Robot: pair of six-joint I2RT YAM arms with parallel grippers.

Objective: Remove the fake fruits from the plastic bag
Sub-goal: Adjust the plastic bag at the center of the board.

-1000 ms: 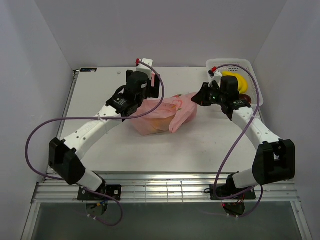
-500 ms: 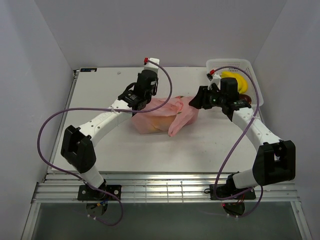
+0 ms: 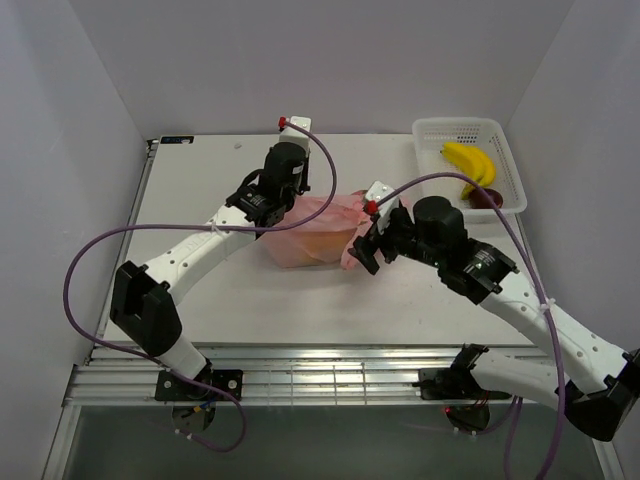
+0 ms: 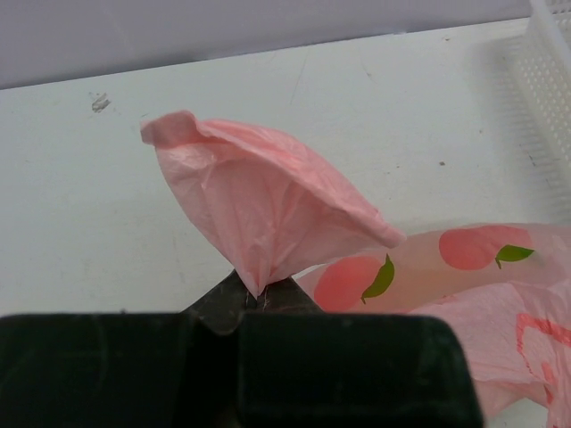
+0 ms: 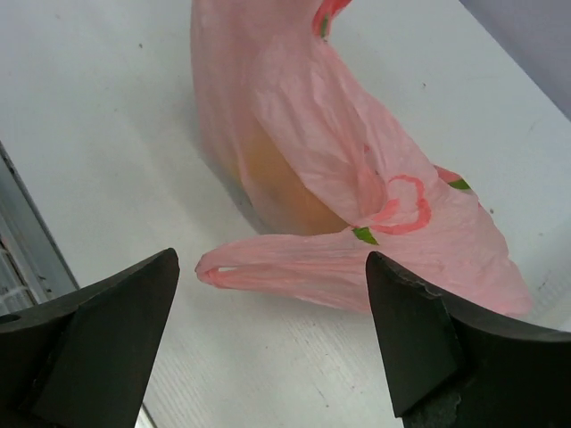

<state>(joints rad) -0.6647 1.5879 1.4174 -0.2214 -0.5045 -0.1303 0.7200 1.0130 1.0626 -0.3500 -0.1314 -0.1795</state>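
The pink plastic bag (image 3: 318, 232) printed with peaches lies in the middle of the table. An orange fake fruit (image 5: 284, 192) shows dimly through its film; other fruits are hidden. My left gripper (image 3: 285, 207) is at the bag's far left edge, shut on a raised fold of the plastic bag (image 4: 268, 196). My right gripper (image 3: 366, 250) hovers at the bag's near right side. In the right wrist view it (image 5: 272, 259) stands open, its fingers on either side of a flat handle loop (image 5: 268, 266), not touching it.
A white perforated basket (image 3: 455, 122) stands at the back right with yellow bananas (image 3: 470, 162) and a dark red fruit (image 3: 485, 197) in it. Its wall (image 4: 549, 80) shows at the right edge of the left wrist view. Purple cables loop over both arms.
My right arm swung from beside the basket to the bag's near side and its gripper opened. My left gripper shut on the bag's edge.
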